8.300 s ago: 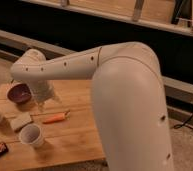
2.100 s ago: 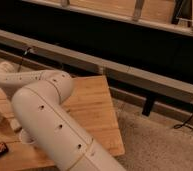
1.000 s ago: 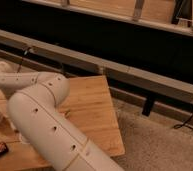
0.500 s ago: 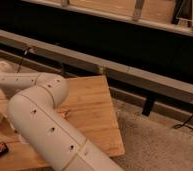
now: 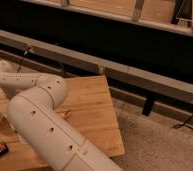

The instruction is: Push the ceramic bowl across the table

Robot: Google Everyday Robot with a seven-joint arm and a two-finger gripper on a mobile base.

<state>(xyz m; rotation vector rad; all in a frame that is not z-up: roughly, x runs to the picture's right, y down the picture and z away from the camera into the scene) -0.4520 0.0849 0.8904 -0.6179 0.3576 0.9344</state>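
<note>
The white robot arm [image 5: 37, 117] had moved well down and sideways, folded low over the left end of the light-brown plank-topped wooden table [image 5: 92, 107]. It hid the dark maroon ceramic bowl and the gripper there. The gripper's state could not be told, and the push was likely under way.

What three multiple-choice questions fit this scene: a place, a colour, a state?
1. Where is the robot arm? A over the left part of the table; B over the right floor; C above the rail.
2. Tabletop colour? A white; B light-brown wood; C green.
3. The claw? A open; B shut; C out of view.
Answers: A, the arm covers the table's left side; B, wooden planks show; C, no claw shows where the arm reaches the left edge.
</note>
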